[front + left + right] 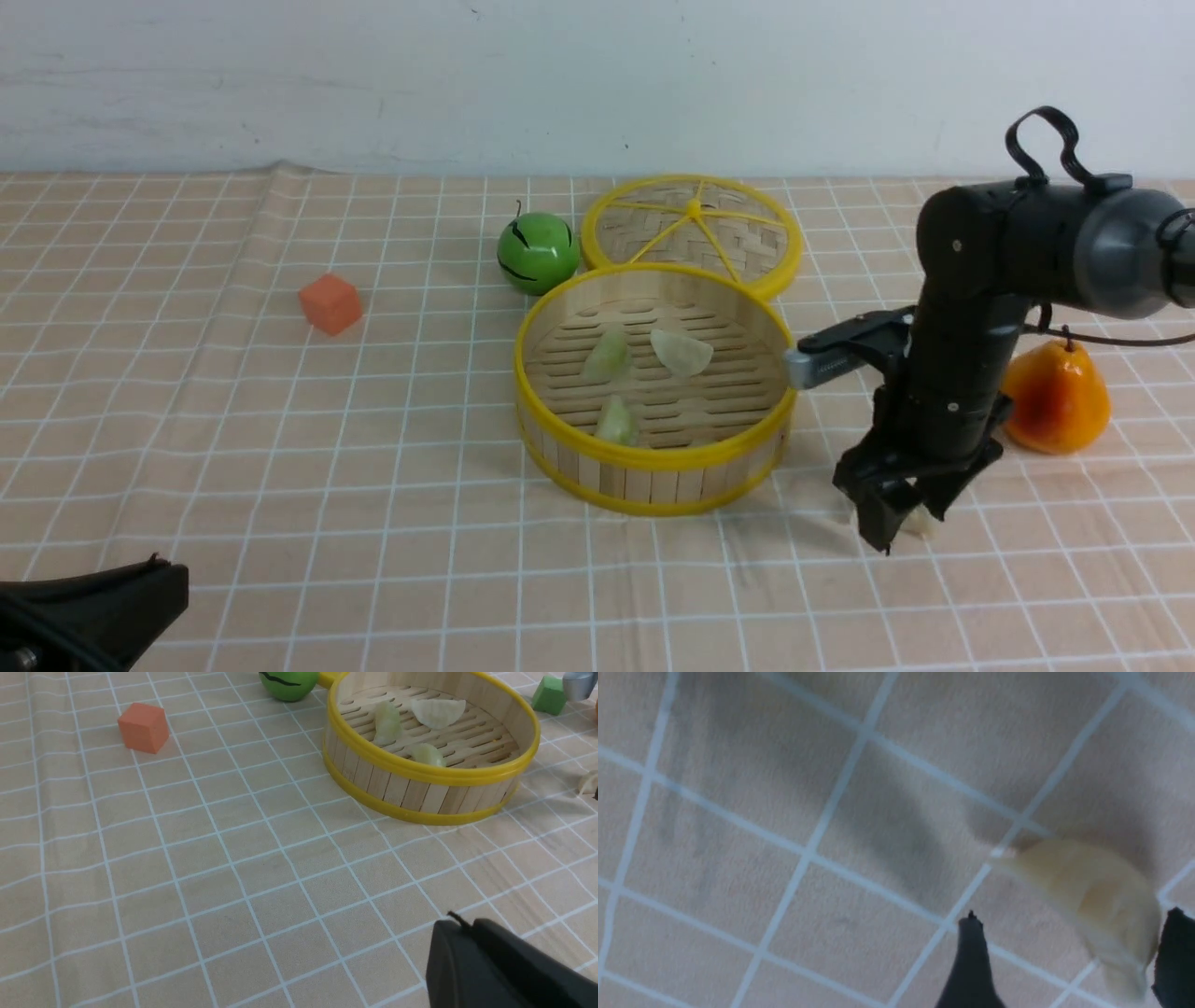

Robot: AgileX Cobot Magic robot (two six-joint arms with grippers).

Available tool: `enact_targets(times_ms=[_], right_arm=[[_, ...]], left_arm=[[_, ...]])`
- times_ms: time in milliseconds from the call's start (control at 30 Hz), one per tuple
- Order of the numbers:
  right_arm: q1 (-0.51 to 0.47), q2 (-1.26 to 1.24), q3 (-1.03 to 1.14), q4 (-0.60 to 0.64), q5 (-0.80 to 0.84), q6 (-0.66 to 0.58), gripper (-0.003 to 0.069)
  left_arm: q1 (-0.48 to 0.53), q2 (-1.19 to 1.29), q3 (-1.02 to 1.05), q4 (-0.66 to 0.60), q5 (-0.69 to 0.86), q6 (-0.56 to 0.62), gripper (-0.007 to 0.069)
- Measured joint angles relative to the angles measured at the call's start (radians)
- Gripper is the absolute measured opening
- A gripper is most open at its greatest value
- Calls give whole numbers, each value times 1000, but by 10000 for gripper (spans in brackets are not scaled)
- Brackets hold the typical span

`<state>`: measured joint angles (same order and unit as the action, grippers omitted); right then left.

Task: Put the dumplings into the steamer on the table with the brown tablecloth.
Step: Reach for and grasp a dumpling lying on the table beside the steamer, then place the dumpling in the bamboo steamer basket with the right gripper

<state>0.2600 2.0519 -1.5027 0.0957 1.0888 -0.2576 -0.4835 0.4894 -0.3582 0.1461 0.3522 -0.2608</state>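
Now the right gripper [904, 530], jaws spread, straddles the last cream dumpling [1092, 896] on the tablecloth [373, 467], just right of the steamer [653, 459]

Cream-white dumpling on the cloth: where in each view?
Front: cream-white pleated dumpling on cloth between the right gripper's jaws, right of the round bamboo steamer.
Left wrist: dumpling cut by frame edge, past the steamer.
Right wrist: dumpling between the jaws.
Shared: white-gridded brown tablecloth.
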Motion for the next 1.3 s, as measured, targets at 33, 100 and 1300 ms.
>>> enact_targets(times_ms=[33,100,1300], right_arm=[[0,0,1,2,-13,0,455],[0,0,1,8,-29,0,391],[135,-80,-60,390,-400,-290,159]], left_arm=[[0,0,0,0,0,0,33],[0,0,0,0,0,0,37],[0,0,0,-2,-18,0,57]])
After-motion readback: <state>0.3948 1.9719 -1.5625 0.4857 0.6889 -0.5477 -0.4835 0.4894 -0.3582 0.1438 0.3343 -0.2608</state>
